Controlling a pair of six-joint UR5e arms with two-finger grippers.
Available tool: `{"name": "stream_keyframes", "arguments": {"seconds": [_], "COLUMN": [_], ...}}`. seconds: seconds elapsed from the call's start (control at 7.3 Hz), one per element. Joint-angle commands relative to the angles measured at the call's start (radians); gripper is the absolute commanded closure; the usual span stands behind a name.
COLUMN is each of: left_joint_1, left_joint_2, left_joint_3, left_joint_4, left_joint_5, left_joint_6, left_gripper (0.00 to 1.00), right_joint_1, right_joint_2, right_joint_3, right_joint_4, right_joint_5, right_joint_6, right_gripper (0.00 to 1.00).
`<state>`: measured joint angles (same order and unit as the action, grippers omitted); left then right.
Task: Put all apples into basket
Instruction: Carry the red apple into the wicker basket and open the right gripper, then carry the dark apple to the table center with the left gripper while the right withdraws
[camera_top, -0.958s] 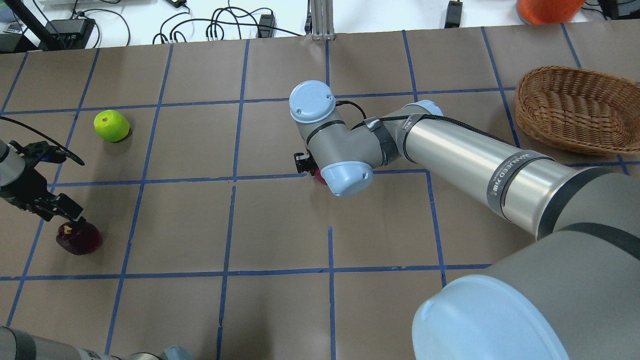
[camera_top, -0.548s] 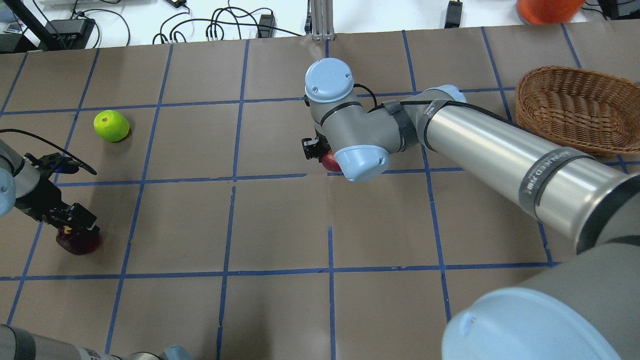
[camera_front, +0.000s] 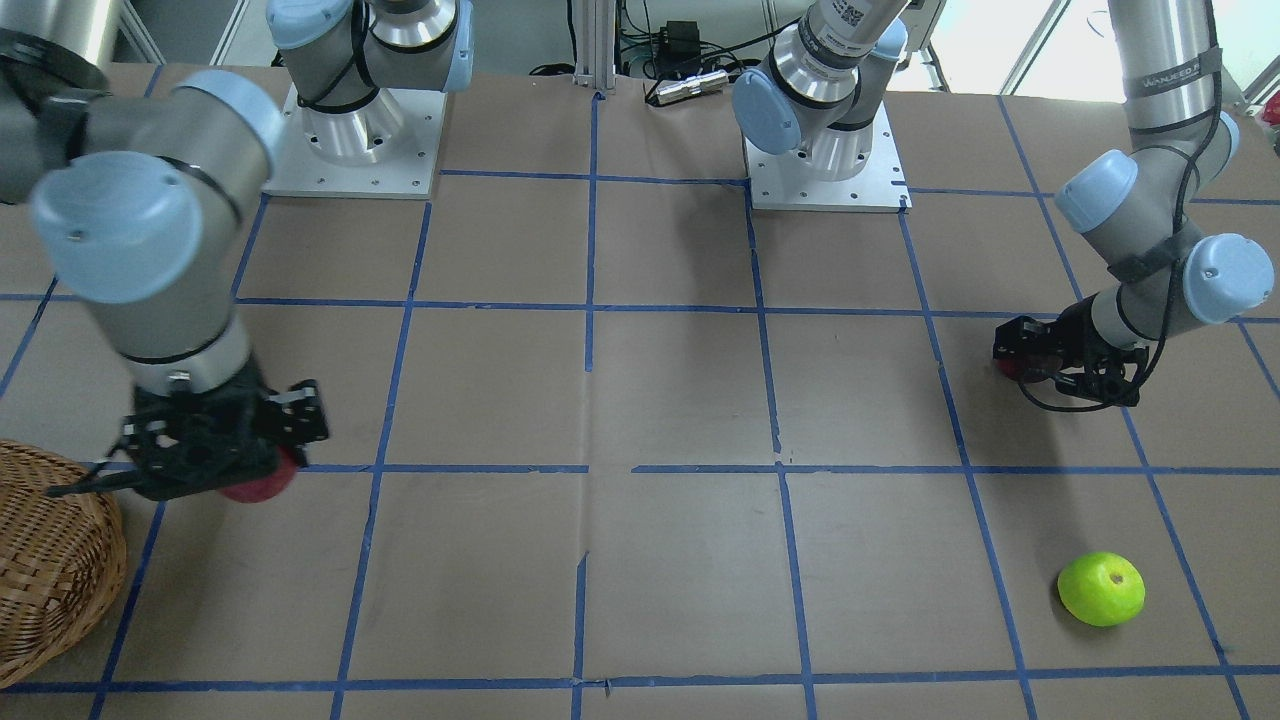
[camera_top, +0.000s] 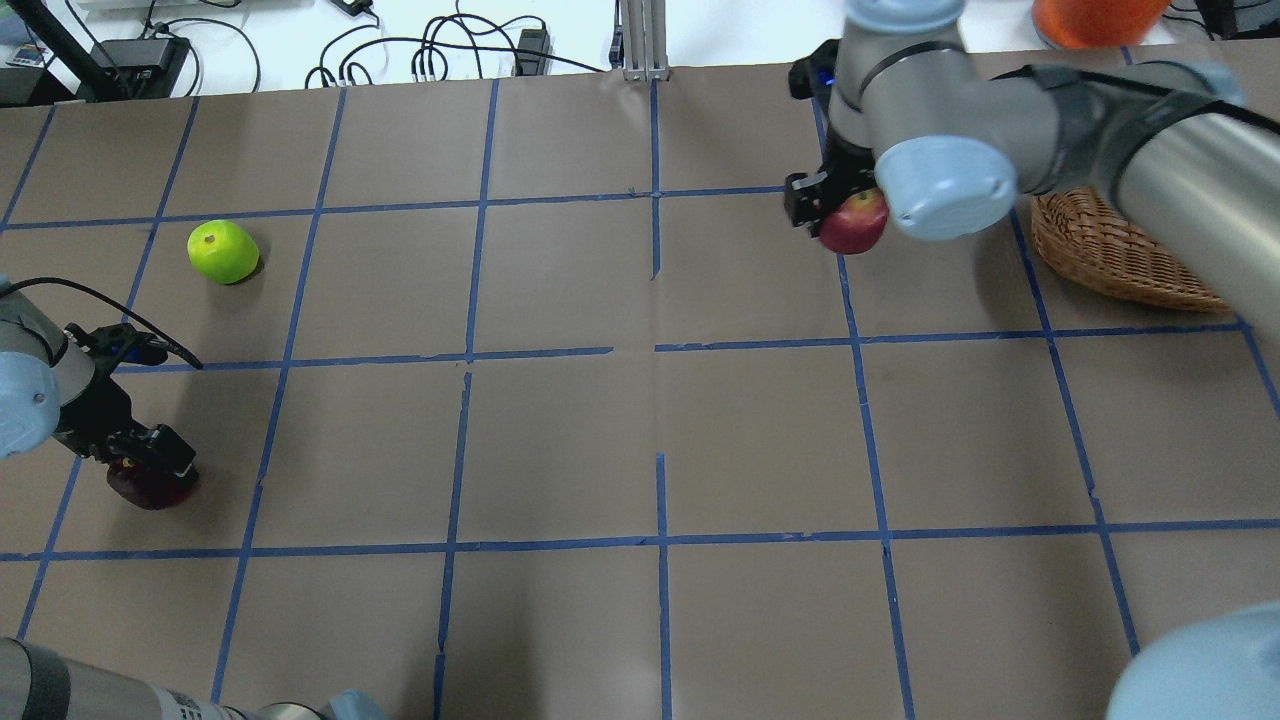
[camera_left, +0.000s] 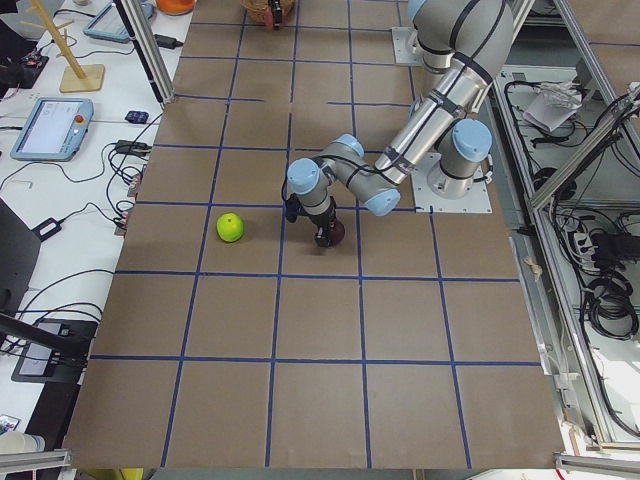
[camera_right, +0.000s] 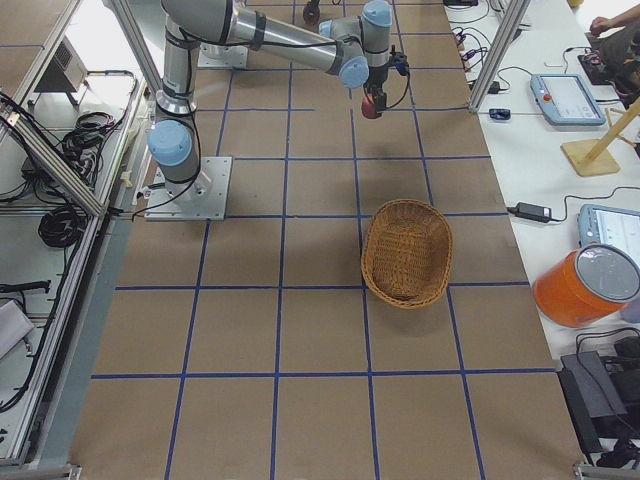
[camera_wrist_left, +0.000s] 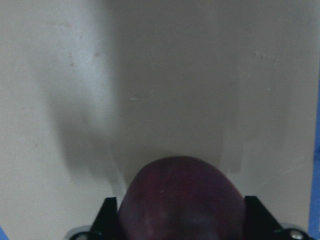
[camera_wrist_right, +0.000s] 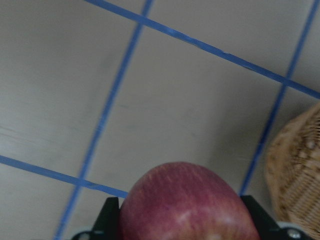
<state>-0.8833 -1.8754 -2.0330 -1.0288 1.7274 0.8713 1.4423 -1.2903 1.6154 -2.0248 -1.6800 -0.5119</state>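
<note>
L tool (camera_top: 150, 468) sits far left of the surface (camera_top: 560, 450), open around the maroon apple (camera_top: 145, 488). In the L wrist view the apple (camera_wrist_left: 182, 200) fills the gap btwn both fingers (camera_wrist_left: 107, 220), one on each flank. The apple looks to be resting on the brown paper, its shadow right under it. From the front cam the tool (camera_front: 1030, 360) points nearly straight down, w/ only a sliver of the apple (camera_front: 1005, 365) showing at its tip.

Green apple (camera_top: 222, 251) lies alone on the surface, farther from the robot than the L tool and well apart from it. Nothing touches it (camera_front: 1101, 589).

Mid surface: blue tape grid only.

R tool (camera_top: 845, 212) is over on the right, closed around the red apple (camera_top: 855, 222) and holding it clear of the surface. In the R wrist view the apple (camera_wrist_right: 185, 200) is pinched btwn the fingers (camera_wrist_right: 110, 220), w/ the tape lines well below.

Basket (camera_top: 1110, 250) is at the far right, partly hidden by the R arm. The red apple is near its rim but not over it. From the front cam the apple (camera_front: 262, 485) hangs just beside the basket (camera_front: 50, 560), and the R wrist view has wicker (camera_wrist_right: 295, 170) at its right edge.
</note>
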Motion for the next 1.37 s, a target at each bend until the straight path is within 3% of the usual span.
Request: {"name": "stream_keyframes", "arguments": {"seconds": [0.0,0.27,0.41,0.55,0.82,1.1,1.23], "left_joint_1": [-0.026,-0.150,-0.224,-0.309,-0.527,-0.734,-0.867], "left_joint_2": [0.025,0.012,0.007,0.007,-0.005,-0.069,-0.112], "left_joint_3": [0.078,0.369,0.446,0.462,0.461,0.453,0.453], "left_joint_4": [-0.069,-0.451,-0.511,-0.530,-0.479,-0.262,-0.196], "left_joint_5": [-0.003,-0.052,-0.098,-0.155,-0.262,-0.327,-0.327], "left_joint_6": [-0.047,-0.255,-0.438,-0.600,-1.003,-1.351,-1.467], "left_gripper": [0.59,0.59,0.59,0.59,0.68,0.68,0.68], "right_joint_1": [-0.327,-0.440,-0.456,-0.457,-0.489,-0.503,-0.503], "right_joint_2": [0.012,0.148,0.214,0.259,0.295,0.328,0.342], "right_joint_3": [-0.015,-0.118,-0.173,-0.181,-0.189,-0.212,-0.210], "right_joint_4": [0.006,-0.012,-0.008,-0.015,-0.034,-0.072,-0.072], "right_joint_5": [0.005,0.038,0.066,0.065,0.068,0.097,0.098], "right_joint_6": [-0.446,-0.603,-0.612,-0.629,-0.651,-0.678,-0.678], "right_gripper": [1.00,1.00,1.00,1.00,1.00,1.00,0.63]}}
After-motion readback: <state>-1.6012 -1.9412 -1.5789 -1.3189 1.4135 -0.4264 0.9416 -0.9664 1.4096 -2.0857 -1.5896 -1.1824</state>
